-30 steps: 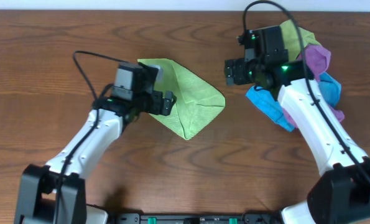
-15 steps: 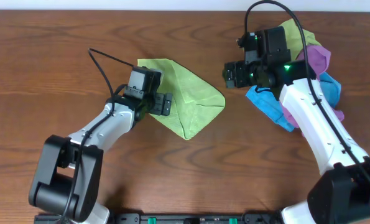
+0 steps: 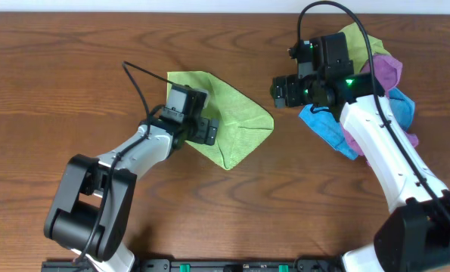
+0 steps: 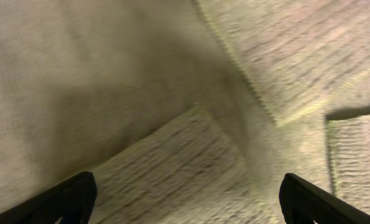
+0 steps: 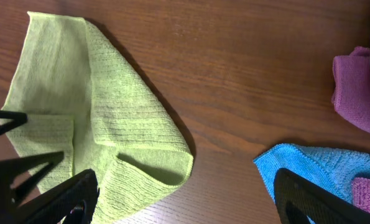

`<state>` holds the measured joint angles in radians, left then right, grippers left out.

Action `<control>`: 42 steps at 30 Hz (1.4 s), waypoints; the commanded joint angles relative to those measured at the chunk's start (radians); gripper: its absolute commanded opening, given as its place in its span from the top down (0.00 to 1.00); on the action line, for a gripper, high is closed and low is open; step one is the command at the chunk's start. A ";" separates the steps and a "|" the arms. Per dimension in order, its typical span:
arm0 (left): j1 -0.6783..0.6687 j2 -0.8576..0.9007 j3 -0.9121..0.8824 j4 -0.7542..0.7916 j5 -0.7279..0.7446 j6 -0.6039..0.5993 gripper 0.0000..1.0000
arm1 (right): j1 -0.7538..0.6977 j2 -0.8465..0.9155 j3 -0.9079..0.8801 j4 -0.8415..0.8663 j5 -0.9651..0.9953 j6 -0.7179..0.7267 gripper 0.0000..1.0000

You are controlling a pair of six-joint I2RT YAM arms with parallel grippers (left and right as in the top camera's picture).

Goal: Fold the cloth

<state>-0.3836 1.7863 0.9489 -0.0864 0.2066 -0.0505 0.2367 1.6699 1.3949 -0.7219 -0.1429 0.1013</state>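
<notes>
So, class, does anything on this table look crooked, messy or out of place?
The lime-green cloth lies folded unevenly, flaps overlapping at odd angles into a lopsided shape. On the right, a blue cloth, purple cloth and olive cloth sit bunched in a crumpled heap.

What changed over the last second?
Left gripper came down, close over the lime-green cloth, jaws open, nothing grasped. The cloth kept its shape and place; right gripper stayed open, hovering between it and the cloth pile.
</notes>
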 commanded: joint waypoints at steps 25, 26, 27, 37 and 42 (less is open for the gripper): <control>-0.075 0.033 0.023 -0.080 -0.245 -0.002 0.01 | -0.006 0.008 -0.002 -0.030 -0.022 -0.013 0.11; -0.075 0.033 0.023 -0.087 -0.249 -0.002 0.00 | -0.006 0.008 -0.002 -0.030 -0.023 -0.013 0.11; -0.075 0.033 0.023 -0.095 -0.261 -0.005 0.00 | -0.006 0.008 -0.002 -0.030 -0.023 -0.013 0.11; -0.075 0.017 0.081 -0.190 -0.321 -0.089 0.07 | 0.017 0.008 -0.002 -0.030 -0.023 -0.013 0.11; -0.075 -0.010 0.111 -0.229 -0.321 -0.089 0.08 | 0.020 0.008 -0.002 -0.030 -0.023 -0.013 0.11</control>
<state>-0.4603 1.8061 1.0336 -0.3000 -0.0898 -0.1257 0.2497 1.6703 1.3949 -0.7486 -0.1581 0.1013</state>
